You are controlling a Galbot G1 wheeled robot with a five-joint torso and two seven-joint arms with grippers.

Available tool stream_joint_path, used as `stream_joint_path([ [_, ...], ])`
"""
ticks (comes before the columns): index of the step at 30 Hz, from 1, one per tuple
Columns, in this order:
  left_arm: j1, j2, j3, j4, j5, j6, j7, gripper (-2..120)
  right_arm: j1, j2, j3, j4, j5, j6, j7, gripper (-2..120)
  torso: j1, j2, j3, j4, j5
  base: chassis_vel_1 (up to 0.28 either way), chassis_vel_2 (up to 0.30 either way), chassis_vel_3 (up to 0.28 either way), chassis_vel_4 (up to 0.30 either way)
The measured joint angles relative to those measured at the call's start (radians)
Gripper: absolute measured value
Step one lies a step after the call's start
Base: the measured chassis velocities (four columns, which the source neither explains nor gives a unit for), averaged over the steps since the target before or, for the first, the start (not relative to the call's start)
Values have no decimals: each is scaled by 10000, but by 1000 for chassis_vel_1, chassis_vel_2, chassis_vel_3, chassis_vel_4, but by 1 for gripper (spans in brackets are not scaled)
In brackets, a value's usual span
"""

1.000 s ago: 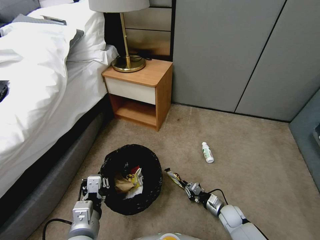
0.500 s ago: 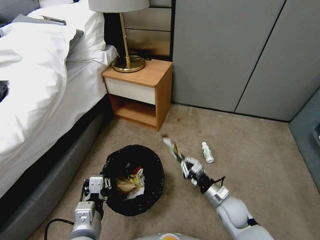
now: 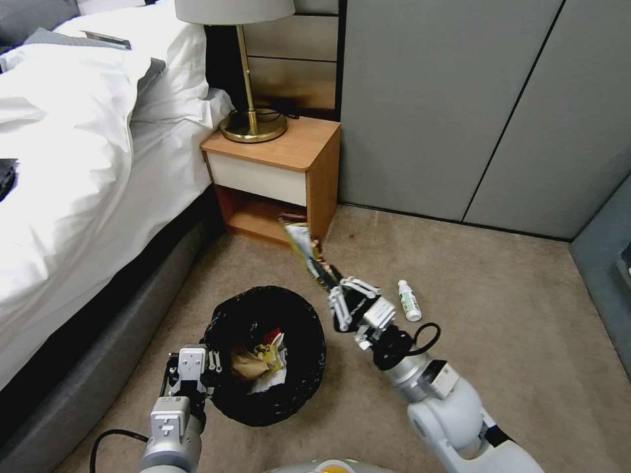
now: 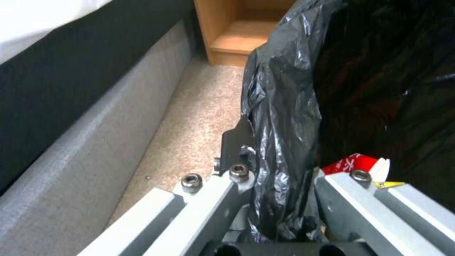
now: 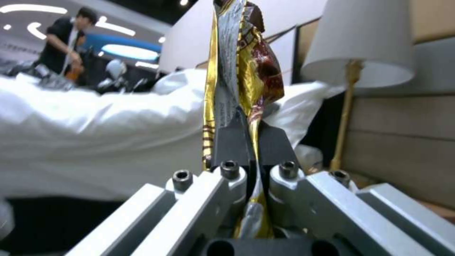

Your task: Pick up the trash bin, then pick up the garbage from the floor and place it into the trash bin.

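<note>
The trash bin (image 3: 266,355), a round bucket lined with a crinkly black bag folded over its rim, stands on the beige carpet (image 3: 499,315) near the grey bed base (image 3: 98,368), on the robot's side of the wooden nightstand (image 3: 276,184). Inside the bin lie a crumpled brown paper bag (image 3: 242,365), a yellow wrapper (image 3: 266,358), a white tissue (image 3: 271,380) and a red-white packet (image 4: 353,164). The left gripper (image 3: 190,376) sits at the bin's rim on the side nearest the bed, and the left wrist view shows its fingers (image 4: 237,142) clamped on the bag-covered wall, one outside and one inside. Just beyond the bin's rim on the side away from the bed, the right gripper (image 3: 335,289) is raised above the floor and pinches a colourful snack wrapper (image 3: 303,253); in the right wrist view its dark fingers (image 5: 232,142) are pressed together on the gold and brown foil, which stands up from them. In the head view the wrapper slants from the gripper toward the nightstand's lower shelf, above the carpet between bin and nightstand. A small white bottle (image 3: 409,300) with a green label lies on its side on the carpet, farther from the bin than the right gripper and apart from both. A brass lamp (image 3: 252,98) with a white shade stands on the nightstand, and white bedding (image 3: 79,164) covers the bed beside it.
</note>
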Motion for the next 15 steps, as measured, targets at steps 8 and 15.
stream_joint_path([
  [8, -29, -33, 138, 0, 59, 14, 9, 1, 549, -153, -1171, -937, -282, -590, 280, 0, 0, 0, 0, -1, 0, 0, 0, 0, 0],
  [15, 53, -133, 337, -62, 291, 0, 36, 1, 1066, 306, -1898, -2312, -699, -655, 407, 0, 0, 0, 0, 0, 0, 0, 0, 0, 0],
])
